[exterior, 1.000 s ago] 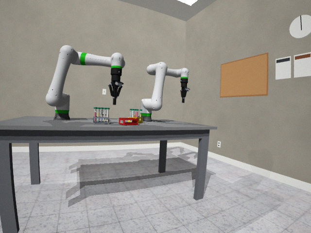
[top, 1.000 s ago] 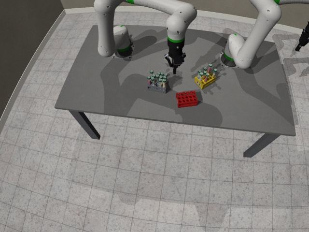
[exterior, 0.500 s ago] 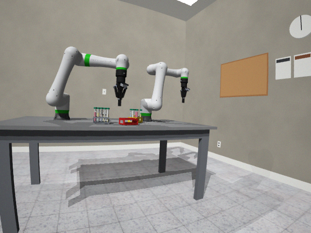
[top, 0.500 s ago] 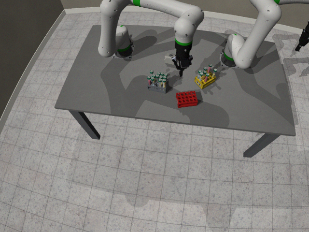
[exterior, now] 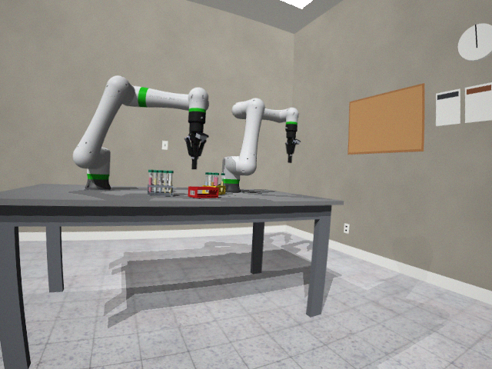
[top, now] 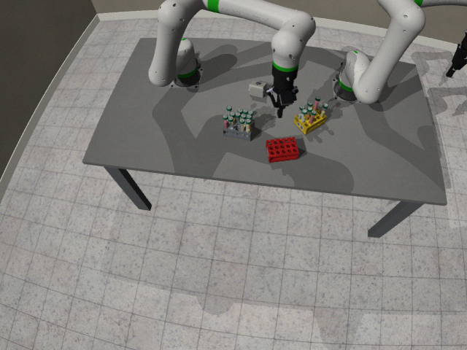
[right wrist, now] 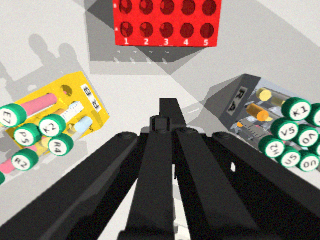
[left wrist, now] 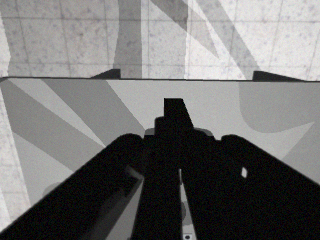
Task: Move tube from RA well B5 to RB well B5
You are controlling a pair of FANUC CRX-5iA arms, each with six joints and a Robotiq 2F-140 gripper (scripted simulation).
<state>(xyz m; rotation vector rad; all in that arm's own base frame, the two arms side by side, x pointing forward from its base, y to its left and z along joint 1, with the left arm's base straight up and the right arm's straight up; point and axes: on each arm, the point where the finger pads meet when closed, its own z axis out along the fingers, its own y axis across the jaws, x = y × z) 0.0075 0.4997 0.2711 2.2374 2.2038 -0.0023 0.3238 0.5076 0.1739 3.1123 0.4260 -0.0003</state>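
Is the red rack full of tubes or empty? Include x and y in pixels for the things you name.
Empty. The red rack [top: 282,158] [exterior: 203,194] [right wrist: 166,40] shows dark open holes, with no tubes standing up.

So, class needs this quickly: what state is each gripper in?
Left gripper: jaws closed, holding nothing.
Right gripper: jaws closed, holding nothing.
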